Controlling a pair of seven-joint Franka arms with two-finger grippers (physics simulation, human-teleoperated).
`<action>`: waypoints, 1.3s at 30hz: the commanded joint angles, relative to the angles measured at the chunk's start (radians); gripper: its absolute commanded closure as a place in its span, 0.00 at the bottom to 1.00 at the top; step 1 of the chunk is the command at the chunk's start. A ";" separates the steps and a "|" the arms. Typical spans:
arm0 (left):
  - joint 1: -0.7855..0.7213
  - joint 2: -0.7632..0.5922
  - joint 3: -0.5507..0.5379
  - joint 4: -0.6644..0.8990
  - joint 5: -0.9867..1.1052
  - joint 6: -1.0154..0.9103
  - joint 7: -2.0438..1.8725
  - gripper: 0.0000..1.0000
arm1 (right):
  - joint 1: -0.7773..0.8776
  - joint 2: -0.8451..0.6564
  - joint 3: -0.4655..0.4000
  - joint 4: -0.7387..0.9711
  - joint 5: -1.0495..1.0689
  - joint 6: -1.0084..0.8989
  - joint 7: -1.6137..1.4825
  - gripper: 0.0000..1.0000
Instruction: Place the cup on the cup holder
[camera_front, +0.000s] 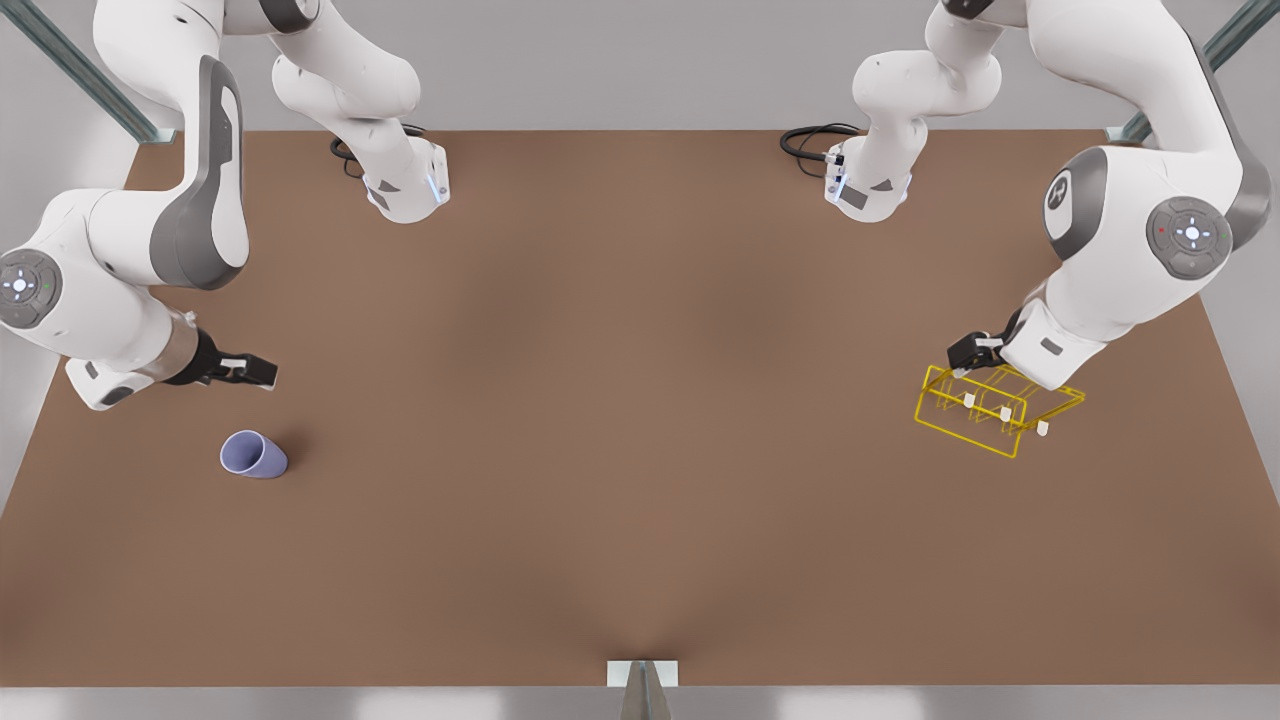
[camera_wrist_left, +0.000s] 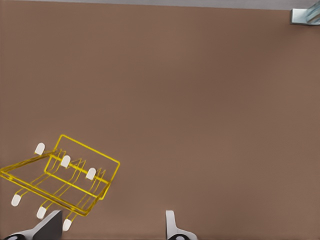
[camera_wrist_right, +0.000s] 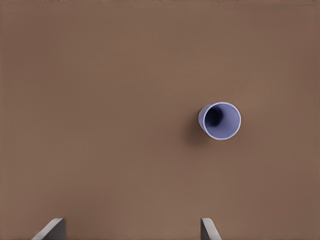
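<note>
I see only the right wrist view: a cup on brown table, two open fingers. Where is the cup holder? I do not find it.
Observer: The cup holder stands at the front view's far right, across the table from the cup.
Operator: Is the other arm close to it?
Observer: Yes. The left gripper hovers by its far corner, its fingers open and empty.
Operator: And my gripper, from outside?
Observer: The right gripper is clear of the cup, on the side toward the arm bases.
</note>
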 joint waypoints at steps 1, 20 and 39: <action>0.000 0.001 0.000 0.001 0.003 -0.014 -0.054 0.00 | 0.000 -0.001 0.000 0.000 0.001 0.021 0.015 0.00; 0.002 0.037 0.021 -0.010 -0.008 -0.034 -0.042 0.00 | -0.020 0.157 -0.008 -0.036 -0.002 0.241 0.024 0.00; 0.002 0.017 0.021 -0.004 0.004 -0.036 -0.038 0.00 | -0.186 0.448 -0.005 -0.007 0.019 0.471 -0.150 0.00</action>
